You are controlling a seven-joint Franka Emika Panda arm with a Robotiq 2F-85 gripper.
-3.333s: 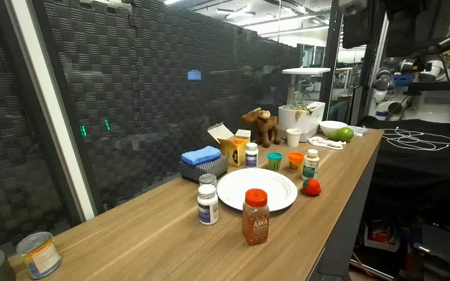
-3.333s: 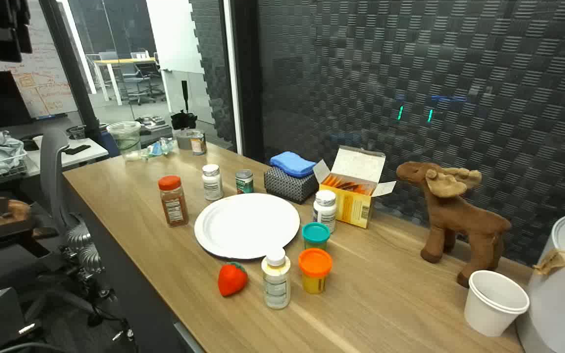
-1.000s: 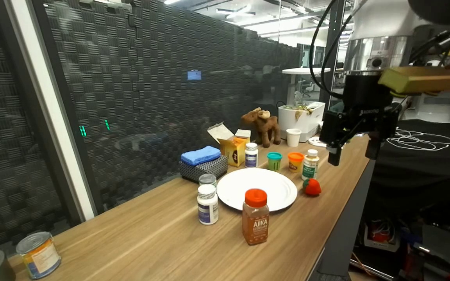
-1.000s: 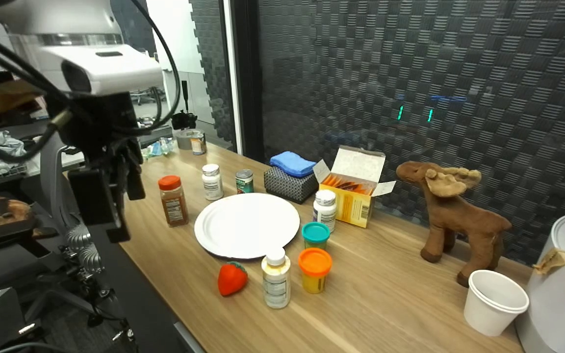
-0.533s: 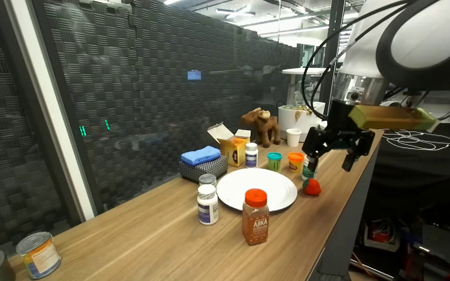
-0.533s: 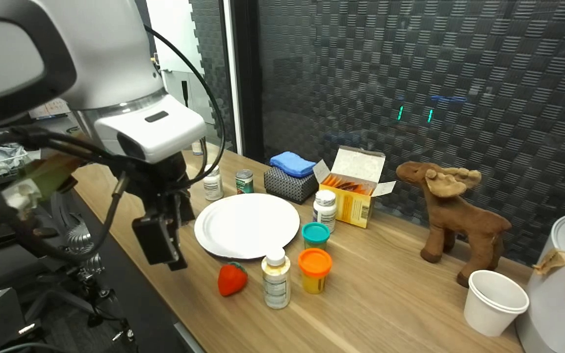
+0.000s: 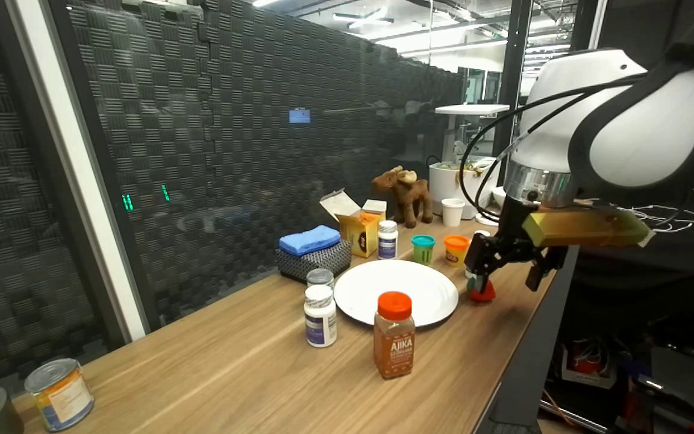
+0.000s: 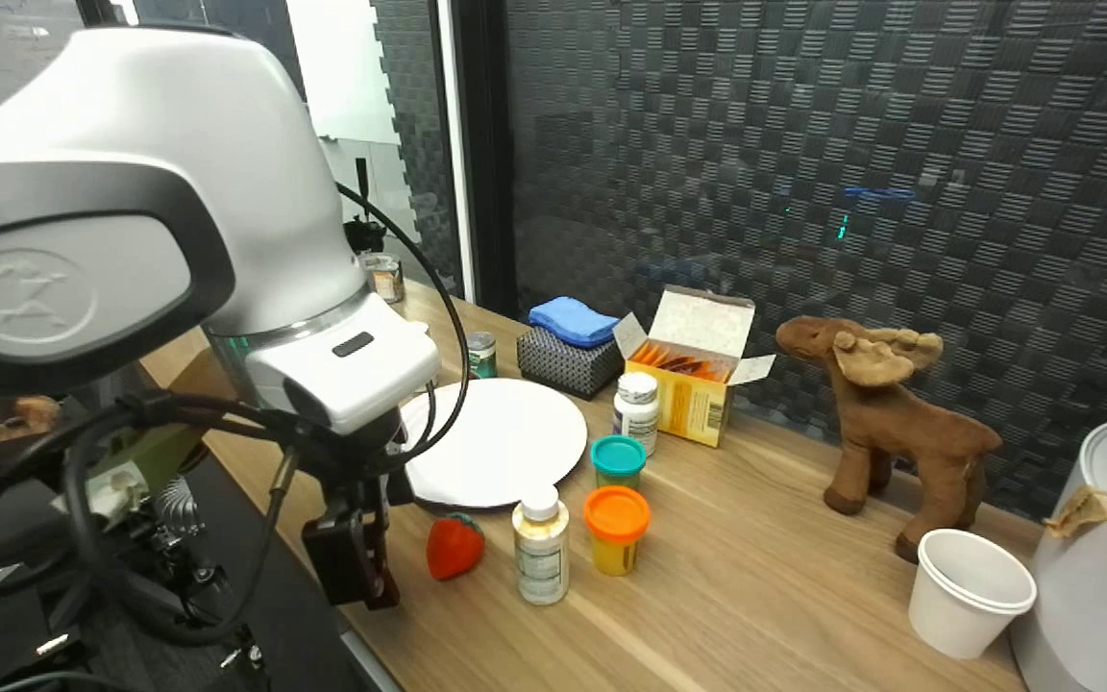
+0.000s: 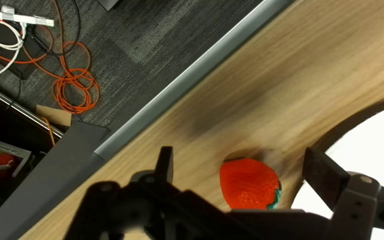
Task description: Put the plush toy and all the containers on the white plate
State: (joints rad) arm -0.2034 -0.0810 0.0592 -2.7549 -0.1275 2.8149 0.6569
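Note:
My gripper [image 7: 506,284] is open, pointing down near the table's edge. In the wrist view a red toy strawberry [image 9: 248,183] lies between the spread fingers, touched by neither as far as I can tell. The white plate [image 7: 383,286] holds nothing. Around it stand a red-lidded jar [image 7: 395,349], a white pill bottle [image 7: 321,325], a small tin [image 7: 321,277], another white bottle [image 8: 636,413], a green-capped tub [image 8: 618,461], an orange-capped tub [image 8: 616,524] and a white-capped bottle [image 8: 541,557]. The brown plush toy [image 8: 899,413] stands upright farther along the table.
By the wall are an open yellow box [image 8: 693,408] and a patterned dark box [image 8: 568,363] with a blue cloth [image 8: 573,322]. A paper cup [image 8: 967,596] is beside the planter [image 8: 1101,557]. The table's edge [image 9: 178,86] runs close to the gripper.
The arm has come in over the table and lowered, bringing the open gripper down near the strawberry. The objects on the table have not moved.

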